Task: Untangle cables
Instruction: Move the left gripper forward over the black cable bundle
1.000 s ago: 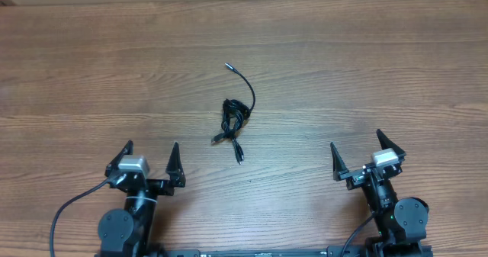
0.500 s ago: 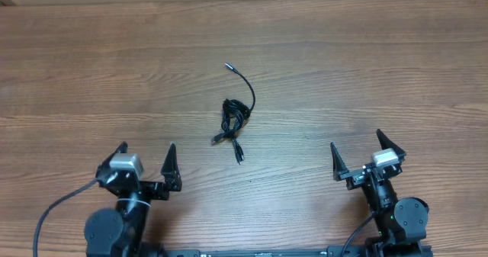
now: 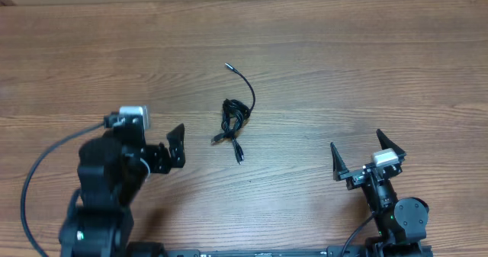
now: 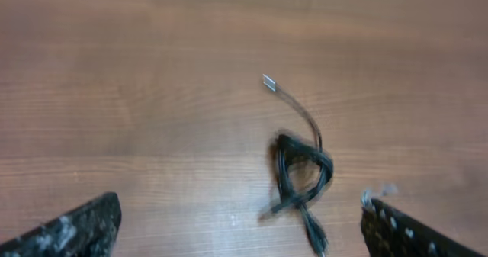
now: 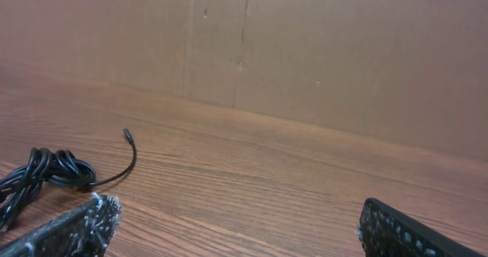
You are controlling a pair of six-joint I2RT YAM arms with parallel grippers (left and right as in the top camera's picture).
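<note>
Saw cables [image 3: 235, 118] knotted, blurred in left wrist view, lower end cut off; left gripper [image 4: 240, 202], right gripper [image 3: 356, 141] spread wide, empty, flanking cables.

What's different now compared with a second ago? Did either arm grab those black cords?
The left gripper rose and swung forward toward the tangled thin black cables, open and holding nothing. The cables and the open right gripper stayed where they were.
</note>
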